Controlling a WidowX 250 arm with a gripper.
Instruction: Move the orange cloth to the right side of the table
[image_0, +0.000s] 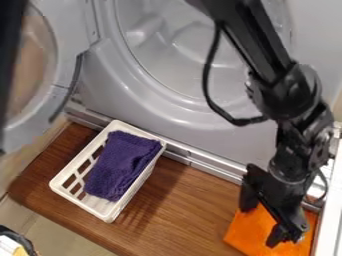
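At the lower right, the gripper (264, 217) hangs low over the orange cloth (252, 234), its two fingers spread apart. The cloth lies on the right end of the brown wooden table (184, 210) and shows between and below the fingers. Part of it is hidden under the gripper. Whether the fingertips touch the cloth, I cannot tell.
A white slatted basket (65, 175) with a folded purple cloth (121, 164) in it stands on the left part of the table. Behind is a grey front-loading machine (167, 107), its round door (63, 75) swung out at the left. A white edge (328, 205) borders the right side.
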